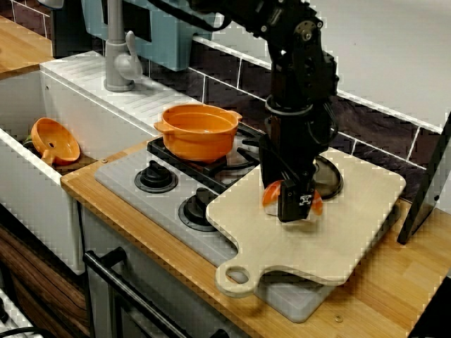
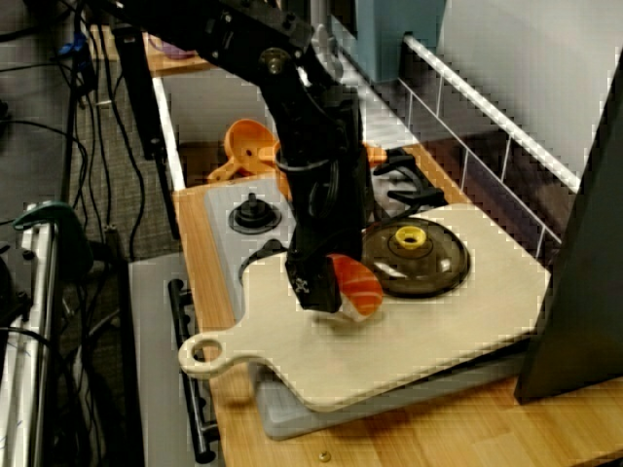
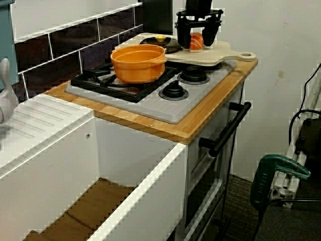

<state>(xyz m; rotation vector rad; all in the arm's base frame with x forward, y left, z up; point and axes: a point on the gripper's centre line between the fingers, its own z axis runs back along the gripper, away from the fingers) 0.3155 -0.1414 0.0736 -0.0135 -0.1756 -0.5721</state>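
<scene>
- The gripper [image 1: 292,205] hangs straight down over the middle of the wooden cutting board [image 1: 352,225], its tips right at the board's surface.
- Between the fingers [image 3: 182,36] sits a toy sushi piece [image 2: 358,284], orange on top and white beneath, low on the board or just touching it. The gap beneath it is too small to read.
- In the view along the table from the sink, the fingers stand one on each side of the piece and close against it. Whether they actually press on it I cannot tell.
- In the front view, orange shows past both edges of the near finger. The piece's long axis therefore runs along the finger faces, and the fingers face each other across its narrow width.
- The piece lies directly under the wrist, not off to either side.
- In the view from the handle end, a dark lid [image 2: 438,265] with a yellow knob lies flat on the board just behind the piece, near it but apart.
- The board rests partly over the grey stove [image 1: 127,179], with its looped handle pointing towards the front edge of the table [image 1: 394,282].
- An orange pot [image 1: 199,130] stands on the rear burner, well apart from the gripper.
- An orange strainer [image 1: 56,141] lies in the sink [image 1: 35,204].
</scene>
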